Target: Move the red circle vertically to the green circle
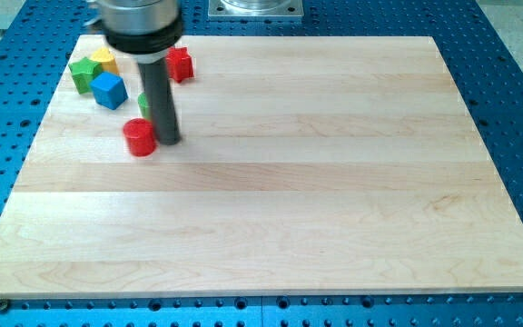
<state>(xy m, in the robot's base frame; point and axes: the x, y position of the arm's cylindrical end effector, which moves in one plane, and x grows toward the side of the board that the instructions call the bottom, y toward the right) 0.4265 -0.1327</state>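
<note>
So the arm comes in from the view's top left, only the bottom of the grey/black housing shows, rest is cut off by the frame edge. The dark rod hangs straight down from it, upright, and my tip (170,141) sits on the wooden board (316,182), w/ nothing clamped or pinched since it's just a bare rod end. Tip is just beside the red circle (140,137), on that block's right in the view; can't tell if it's actually touching or a hair apart.

Red circle is in the board's upper left area, a bit below the cluster of other blocks.

Green circle (143,102) is mostly hidden behind the rod, only a sliver of green pokes out on the rod's left, directly above the red circle in the view. Shape honestly can't be made out from what's visible, going by the task name.

Rest of the cluster, near the top left corner: blue cube (109,90), a green block (83,74) left of it, a yellow block (103,60) partly tucked under the housing, and a red block (181,64) to the rod's right, shape hard to read.
</note>
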